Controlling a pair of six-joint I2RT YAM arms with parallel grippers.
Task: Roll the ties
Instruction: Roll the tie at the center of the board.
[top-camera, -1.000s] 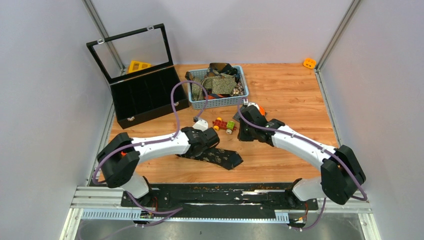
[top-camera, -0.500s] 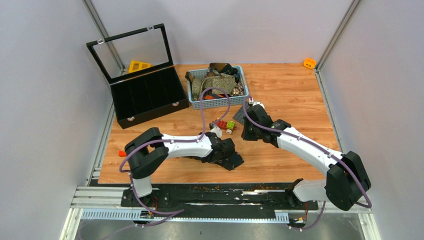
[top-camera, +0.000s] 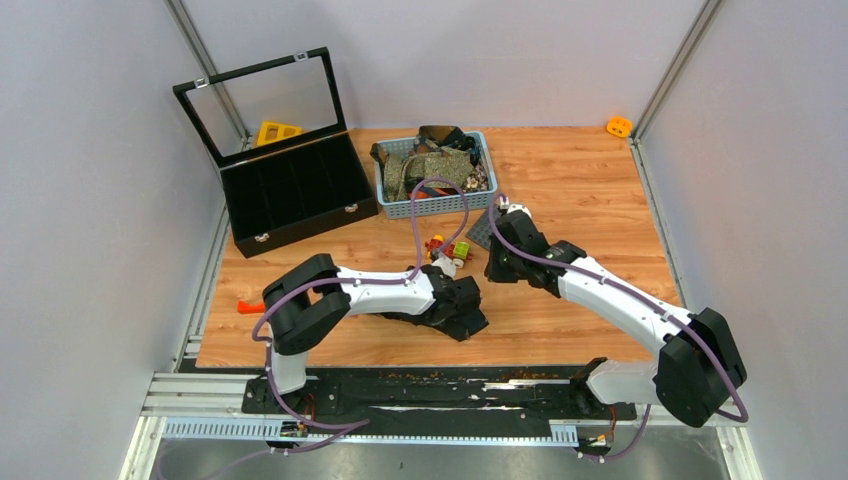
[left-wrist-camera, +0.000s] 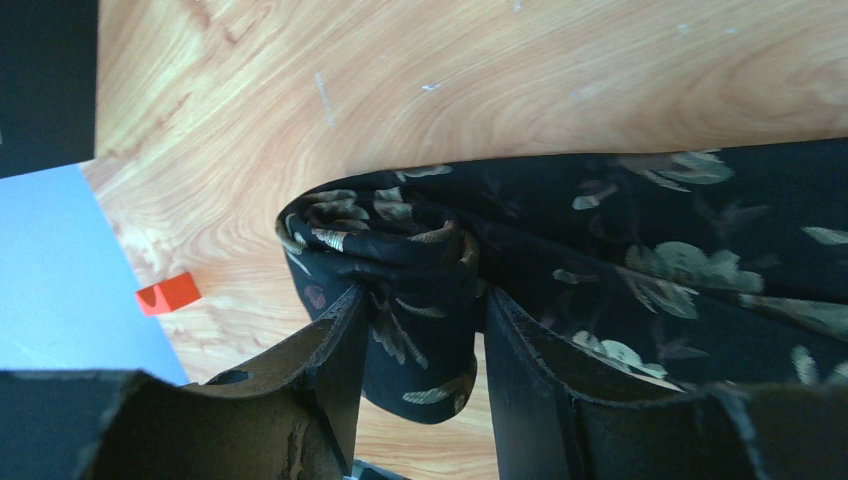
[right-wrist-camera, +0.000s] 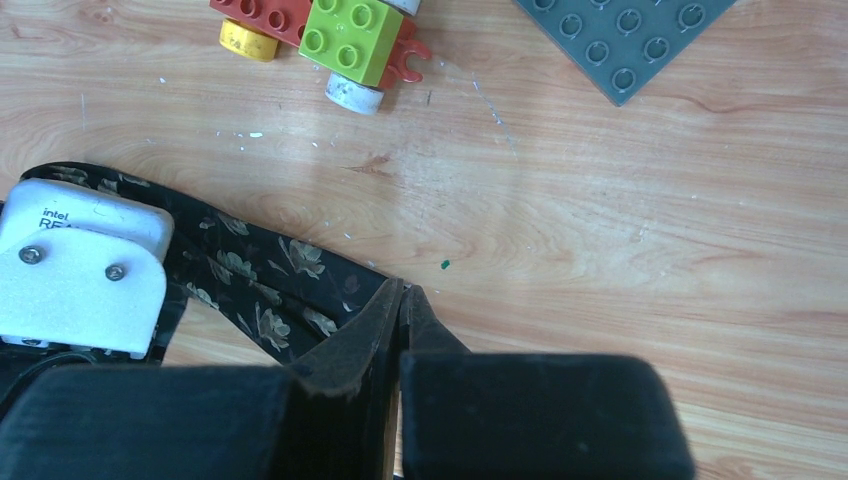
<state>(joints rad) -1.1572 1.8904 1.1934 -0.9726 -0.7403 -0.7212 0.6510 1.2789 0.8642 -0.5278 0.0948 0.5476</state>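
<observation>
The black tie (left-wrist-camera: 640, 240) lies mid-table, one end wound into a small roll (left-wrist-camera: 400, 240) with the left gripper (left-wrist-camera: 420, 305) astride it; whether it is squeezing or merely flanking, I cannot tell. The right gripper (right-wrist-camera: 402, 295) hovers pinched shut, empty. Most of the length looks unrolled, and more ties (top-camera: 440, 165) wait in the basket (top-camera: 430, 208).

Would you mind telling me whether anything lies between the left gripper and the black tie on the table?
Nothing visible does: the rolled end of the black tie sits directly between the fingers of the left gripper.
</observation>
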